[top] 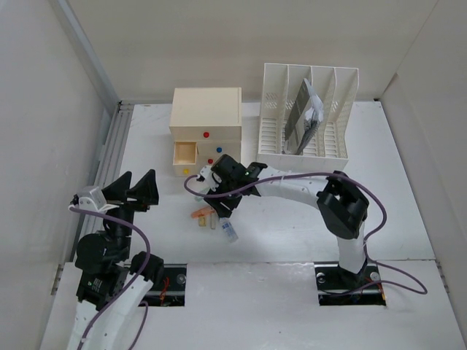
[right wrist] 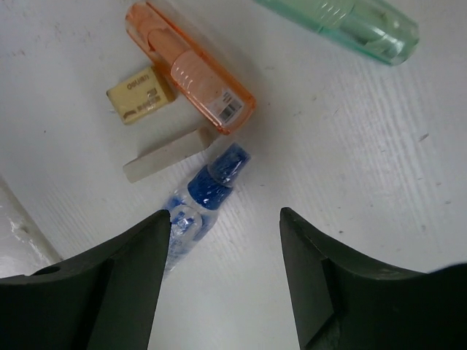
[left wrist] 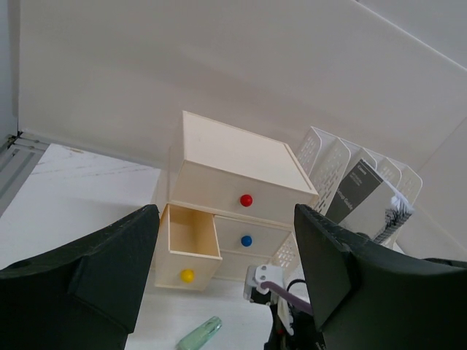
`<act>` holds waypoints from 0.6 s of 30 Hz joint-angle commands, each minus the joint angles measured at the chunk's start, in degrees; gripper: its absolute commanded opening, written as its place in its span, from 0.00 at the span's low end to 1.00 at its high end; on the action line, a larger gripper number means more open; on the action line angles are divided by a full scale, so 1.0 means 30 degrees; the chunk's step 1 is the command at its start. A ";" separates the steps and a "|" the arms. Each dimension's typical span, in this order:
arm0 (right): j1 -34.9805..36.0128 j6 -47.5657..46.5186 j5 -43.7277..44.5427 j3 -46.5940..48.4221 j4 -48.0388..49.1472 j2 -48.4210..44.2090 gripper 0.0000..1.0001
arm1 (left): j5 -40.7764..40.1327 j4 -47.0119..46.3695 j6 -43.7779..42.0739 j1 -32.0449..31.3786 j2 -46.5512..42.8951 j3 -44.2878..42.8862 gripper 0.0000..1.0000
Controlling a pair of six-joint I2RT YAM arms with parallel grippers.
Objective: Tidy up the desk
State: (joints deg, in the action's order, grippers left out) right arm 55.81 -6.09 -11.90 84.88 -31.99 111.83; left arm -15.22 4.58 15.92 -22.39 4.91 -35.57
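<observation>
Fingers of the left arm point(top: 146, 188) stand spread apart at the lower left of the top view, above the white counter point(top: 408, 189) that fills the frame's middle. Right of them, a cream drawer box point(top: 206, 120) has its lower-left drawer point(top: 184, 153) pulled out. Below it, fingers of the right arm point(right wrist: 109, 292) hang spread over an orange highlighter point(right wrist: 191, 65), a yellow eraser point(right wrist: 140, 95) and a blue-capped tube point(right wrist: 208, 182). A slotted rack point(top: 306, 117) stands at the upper right.
</observation>
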 commanded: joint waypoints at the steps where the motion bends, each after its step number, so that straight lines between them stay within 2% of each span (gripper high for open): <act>1: 0.0498 0.1939 0.0185 -0.0724 0.1286 -0.0802 0.67 | -0.0111 -0.0677 -0.0269 0.0052 -0.0229 0.0051 0.72; 8: 0.0937 0.3287 0.0393 -0.1077 0.1668 -0.0627 0.67 | -0.0111 -0.0677 -0.0269 0.0052 -0.0229 0.0051 0.72; 16: 0.1990 0.4283 0.2500 -0.1427 0.1668 -0.0275 0.67 | -0.0287 -0.0677 -0.0269 0.0052 -0.0229 0.0051 0.72; 18: 0.1992 0.4285 0.3027 -0.1429 0.1668 -0.0275 0.64 | -0.0287 -0.0677 -0.0269 0.0052 -0.0229 0.0051 0.72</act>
State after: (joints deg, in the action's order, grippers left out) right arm 61.14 4.91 -6.48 81.14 -28.93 111.81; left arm -15.51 4.58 15.88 -22.39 4.73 -35.57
